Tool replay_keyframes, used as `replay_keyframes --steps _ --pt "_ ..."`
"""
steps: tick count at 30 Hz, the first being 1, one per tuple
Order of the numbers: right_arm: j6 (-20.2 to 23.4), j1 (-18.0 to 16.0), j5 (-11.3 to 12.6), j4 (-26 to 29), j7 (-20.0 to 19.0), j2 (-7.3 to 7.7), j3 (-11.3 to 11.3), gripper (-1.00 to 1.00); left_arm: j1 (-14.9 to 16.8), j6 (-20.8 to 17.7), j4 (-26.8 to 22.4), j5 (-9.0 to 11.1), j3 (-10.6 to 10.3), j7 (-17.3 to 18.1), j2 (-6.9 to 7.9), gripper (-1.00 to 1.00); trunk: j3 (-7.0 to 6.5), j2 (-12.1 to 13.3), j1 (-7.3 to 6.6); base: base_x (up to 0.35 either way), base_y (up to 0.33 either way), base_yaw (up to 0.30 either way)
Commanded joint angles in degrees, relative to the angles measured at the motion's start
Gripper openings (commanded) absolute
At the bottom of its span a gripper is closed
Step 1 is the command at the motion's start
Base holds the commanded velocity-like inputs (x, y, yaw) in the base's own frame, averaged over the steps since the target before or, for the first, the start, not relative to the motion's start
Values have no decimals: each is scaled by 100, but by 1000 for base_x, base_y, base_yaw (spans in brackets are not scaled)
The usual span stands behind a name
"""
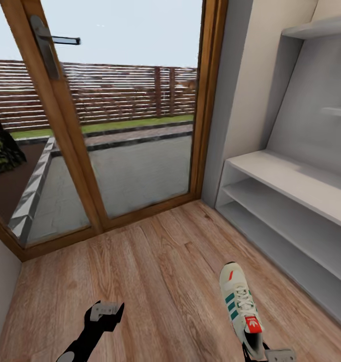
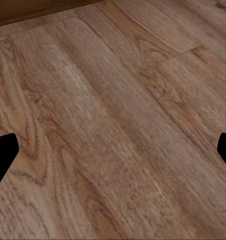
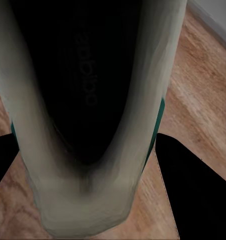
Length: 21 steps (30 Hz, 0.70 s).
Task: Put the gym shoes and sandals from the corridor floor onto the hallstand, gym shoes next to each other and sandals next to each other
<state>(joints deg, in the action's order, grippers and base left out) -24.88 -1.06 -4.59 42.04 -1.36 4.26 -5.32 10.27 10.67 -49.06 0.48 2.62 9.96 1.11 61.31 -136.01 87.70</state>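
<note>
Gym shoe [image 1: 239, 301] heel hidden between right tool [image 1: 263, 354] fingers.

Warm brown wood-grain planks on corridor floor [image 1: 155, 271], matt, knots visible. Hallstand [image 1: 291, 201] smooth pale grey, matt. Gym shoe [image 1: 239, 301] white, cloth-like laces, dark matt lining inside. Door frame [image 1: 65, 130] varnished wood; handle [image 1: 65, 40] dark metal.
</note>
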Motion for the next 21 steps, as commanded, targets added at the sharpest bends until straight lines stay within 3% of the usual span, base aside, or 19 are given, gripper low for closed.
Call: replay_keyframes --steps 1,8,21 --pt "-17 -4 -42 -2 -13 -4 -22 -100 1 12 2 5 21 41 -3 100 4 -1 2 302 106 -289" --pt "-16 -8 -42 -2 -13 -4 -22 -100 1 9 2 5 33 37 -1 100 4 -1 2 265 165 -289" --pt "-16 -7 -42 -2 -13 -4 -22 -100 1 23 2 5 55 36 3 100 4 -1 2 27 20 -289"
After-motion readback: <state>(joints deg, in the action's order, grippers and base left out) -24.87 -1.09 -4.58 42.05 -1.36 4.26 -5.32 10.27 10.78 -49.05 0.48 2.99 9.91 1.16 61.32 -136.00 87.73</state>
